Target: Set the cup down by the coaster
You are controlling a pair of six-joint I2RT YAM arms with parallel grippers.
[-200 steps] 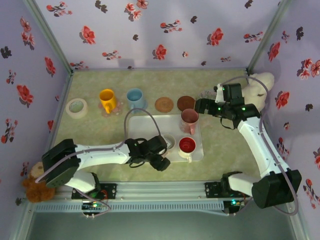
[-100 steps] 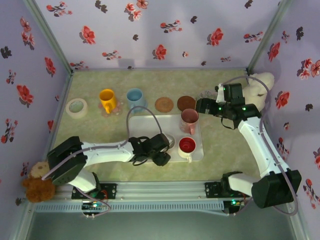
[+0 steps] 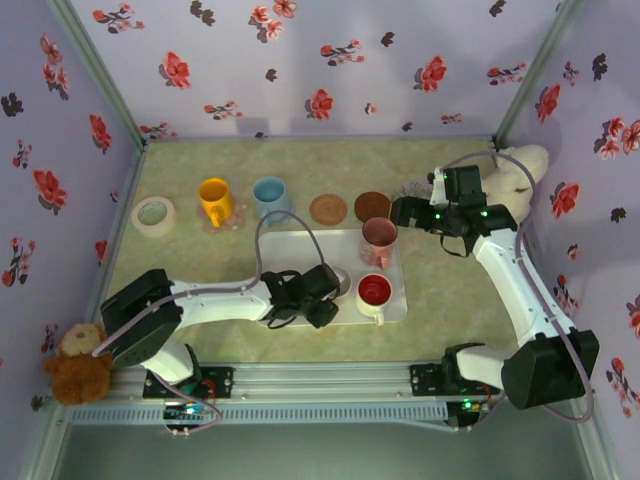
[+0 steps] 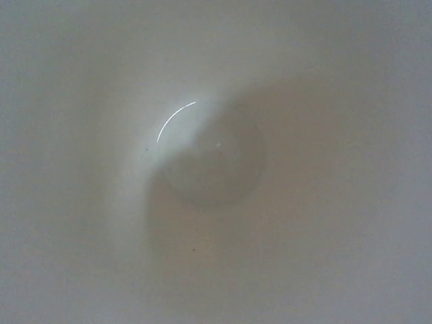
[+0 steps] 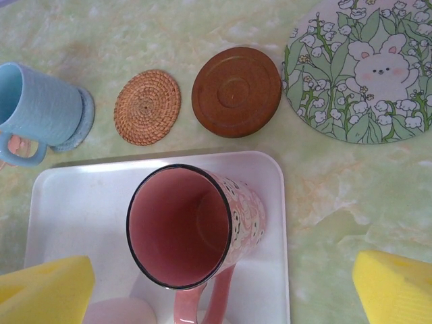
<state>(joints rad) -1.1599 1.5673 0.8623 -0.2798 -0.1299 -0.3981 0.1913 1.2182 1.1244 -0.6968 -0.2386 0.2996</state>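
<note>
A tall pink mug [image 3: 378, 237] [image 5: 196, 226] stands upright at the far right of the white tray [image 3: 290, 250] [image 5: 74, 202], handle toward the near side. My right gripper [image 3: 400, 212] [image 5: 219, 290] hovers over it, open, one yellow pad [image 5: 44, 290] on each side of the mug without touching. A woven coaster [image 3: 328, 209] [image 5: 147, 106] and a brown coaster [image 3: 372, 205] [image 5: 236, 91] lie just beyond the tray. My left gripper [image 3: 322, 292] is at a white cup [image 3: 342, 281] on the tray; the left wrist view looks closely into the cup's pale inside [image 4: 212, 162], fingers unseen.
A red cup [image 3: 374, 292] sits on the tray's near right. A yellow mug [image 3: 215, 200] and a blue mug [image 3: 270, 196] [image 5: 40, 111] stand on coasters at the back left, beside a pale ring [image 3: 153, 213]. A bunny-print mat [image 5: 361, 71] lies right of the brown coaster.
My left gripper has moved slightly forward over the tray, at the white cup. The right arm and the pink mug have stayed put.
</note>
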